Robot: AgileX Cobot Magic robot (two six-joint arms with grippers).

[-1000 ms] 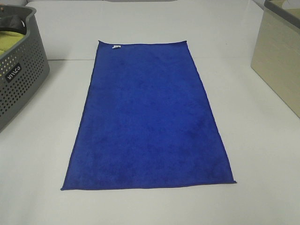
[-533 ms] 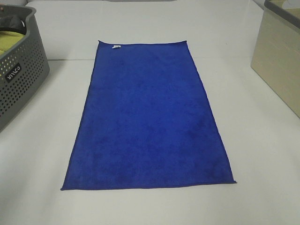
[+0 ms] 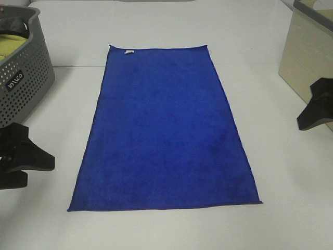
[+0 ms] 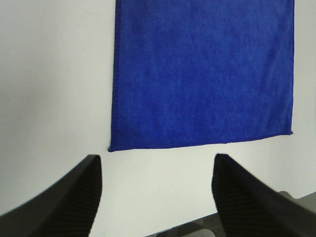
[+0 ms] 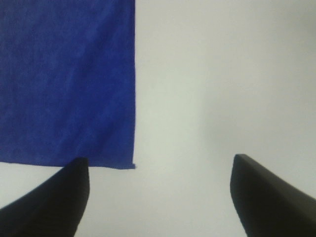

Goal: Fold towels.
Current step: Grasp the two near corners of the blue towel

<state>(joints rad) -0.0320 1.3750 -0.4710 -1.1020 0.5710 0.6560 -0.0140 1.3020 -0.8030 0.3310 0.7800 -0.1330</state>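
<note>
Blue towel point(image 3: 165, 130)! How many do you count? — Ann

Just one. It lies flat in the middle of the white table point(image 3: 171, 229). — Ben

Which way does it go? — Ann

Its long way runs from the near side of the table to the far side. The short ends are near and far. One small white tag point(image 3: 128, 51) sits on the far end, by the left corner. — Ben

What is next to it? — Ann

One grey basket point(image 3: 26, 83) with holes stands at the far left. It has some yellow-green cloth point(image 3: 10, 48) in it. One tan box point(image 3: 307, 67) stands at the far right. Both are apart from the towel. — Ben

And the grippers? — Ann

Two. The left gripper point(image 4: 156, 159) hangs over the table by the near left corner of the towel. The right gripper point(image 5: 160, 159) hangs out past the right long edge, near the box. — Ben

Are they holding the towel? — Ann

No. Each has two black fingers point(image 4: 74, 197) spread wide apart, and they hold nothing. Neither gripper touches the towel. — Ben
</note>
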